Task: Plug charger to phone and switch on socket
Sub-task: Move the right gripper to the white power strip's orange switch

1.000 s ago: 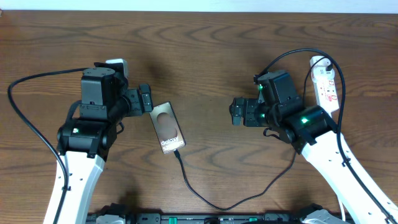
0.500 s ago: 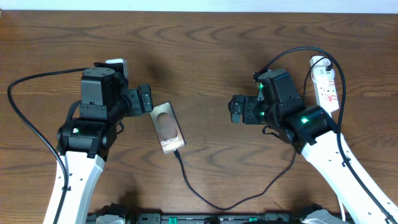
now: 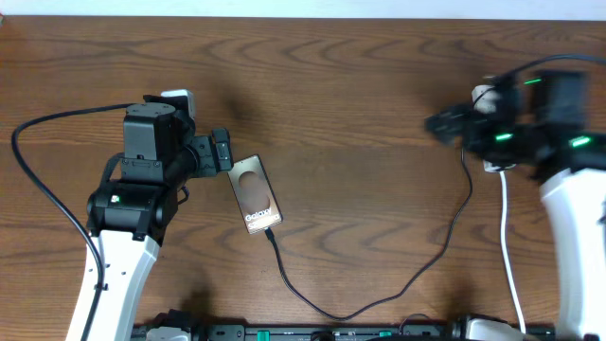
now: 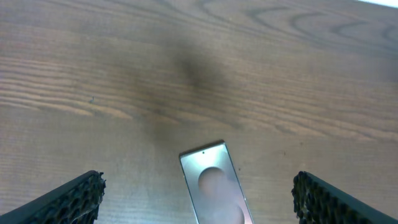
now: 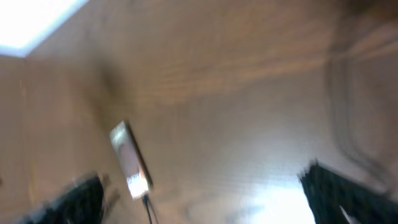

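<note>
Charger (image 3: 284, 275) looks seated in phone (image 3: 256, 194), just beside my spread left gripper (image 3: 222, 152). Right gripper (image 3: 443, 123), also spread, has swung over to the socket (image 3: 492, 168); switch next.

The phone (image 3: 257, 195) is lying flat on the table (image 3: 360, 76), left of centre, with the left gripper (image 3: 221, 152) hanging just beside its far left corner. The charger (image 3: 285, 277) is sitting plugged into the phone's near end; its cable is running toward the table's near edge, curving right, then climbing back toward the far right. There the socket (image 3: 484, 95) is lying mostly hidden under the right arm, well apart from the phone. The right gripper (image 3: 443, 123) is hovering just left of the socket, and the socket's cord (image 3: 508, 246) is trailing toward the near edge on the right.
</note>
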Motion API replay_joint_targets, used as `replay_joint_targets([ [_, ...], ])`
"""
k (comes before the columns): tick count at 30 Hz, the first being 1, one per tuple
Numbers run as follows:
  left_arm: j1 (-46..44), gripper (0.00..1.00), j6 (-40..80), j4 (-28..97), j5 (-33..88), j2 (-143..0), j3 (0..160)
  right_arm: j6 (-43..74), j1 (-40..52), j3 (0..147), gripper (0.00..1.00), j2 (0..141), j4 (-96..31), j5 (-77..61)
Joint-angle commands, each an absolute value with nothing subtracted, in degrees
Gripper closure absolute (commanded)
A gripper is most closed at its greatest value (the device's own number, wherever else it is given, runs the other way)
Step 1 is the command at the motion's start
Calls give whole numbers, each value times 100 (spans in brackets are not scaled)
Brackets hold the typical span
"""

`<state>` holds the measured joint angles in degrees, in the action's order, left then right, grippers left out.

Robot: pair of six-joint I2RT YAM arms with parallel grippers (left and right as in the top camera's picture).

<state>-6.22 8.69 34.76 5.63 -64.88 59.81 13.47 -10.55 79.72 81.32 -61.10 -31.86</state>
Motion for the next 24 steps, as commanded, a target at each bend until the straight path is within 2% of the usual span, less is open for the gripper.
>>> replay_joint_targets([
  [1,-635,4,753,3496,508,-6484,6082,-381,-1916,8877,1,8871,-7028,-4064],
  [4,-635,4,753,3496,508,-6484,6082,-1184,-2270,9334,1,9426,-7627,-3935],
  [9,-635,4,753,3494,508,-6484,6082,-1313,-2429,9386,1,10134,-7522,-2534],
  [12,-635,4,753,3496,508,-6484,6082,-1315,-2429,9386,1,10567,-7338,-2237],
  [24,-635,4,753,3496,508,-6484,6082,-1313,-2427,9386,1,11631,-5483,-2239],
])
